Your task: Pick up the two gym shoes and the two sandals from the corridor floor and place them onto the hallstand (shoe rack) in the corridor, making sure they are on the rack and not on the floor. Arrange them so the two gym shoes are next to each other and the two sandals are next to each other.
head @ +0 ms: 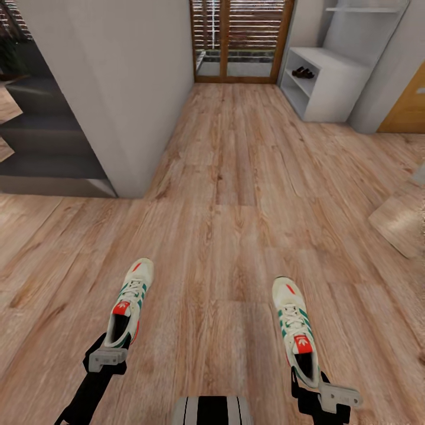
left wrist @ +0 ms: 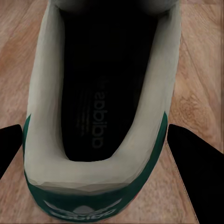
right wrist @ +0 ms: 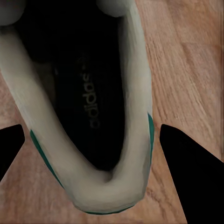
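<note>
I hold one gym shoe in each hand above the corridor floor (head: 236, 195). My left gripper (head: 112, 347) is shut on the heel of the left gym shoe (head: 131, 301), whose toe points ahead. My right gripper (head: 311, 378) is shut on the heel of the right gym shoe (head: 294, 324). In the left wrist view the black fingers (left wrist: 196, 172) flank the shoe's green heel (left wrist: 79, 196). The right wrist view has the fingers (right wrist: 191, 168) beside the other shoe's white collar (right wrist: 112, 186). The hallstand (head: 336, 88) stands far ahead on the right, with the two sandals (head: 303, 72) side by side on a tier.
A grey wall block (head: 112, 88) juts out on the left with dark grey steps beside it. A glazed wooden door (head: 242, 41) closes the corridor's far end. An orange-brown door (head: 407, 103) and a pale wooden slab (head: 404, 221) lie to the right.
</note>
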